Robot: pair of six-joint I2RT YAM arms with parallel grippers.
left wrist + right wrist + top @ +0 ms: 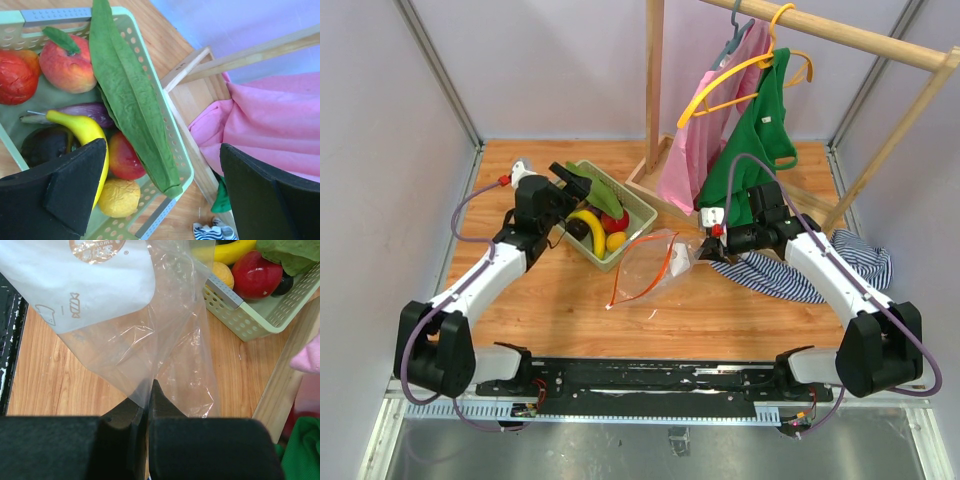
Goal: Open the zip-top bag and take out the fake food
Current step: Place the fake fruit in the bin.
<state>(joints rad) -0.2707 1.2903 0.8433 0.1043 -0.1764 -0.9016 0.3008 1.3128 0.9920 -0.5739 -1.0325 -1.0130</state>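
Note:
The transparent zip-top bag is held up above the table, its orange-red zip strip curving along its left edge. My right gripper is shut on the bag's thin plastic, pinched between the fingertips. No food shows through the film. The fake food sits in the pale green basket: a banana, a peach, an eggplant, a red fruit, a yellow lemon and a long green leaf lying across the rim. My left gripper hangs open above the basket, holding nothing.
A wooden clothes rack stands behind the basket, with a pink garment and a green one on hangers. Its base frame lies right beside the basket. A striped cloth lies under my right arm.

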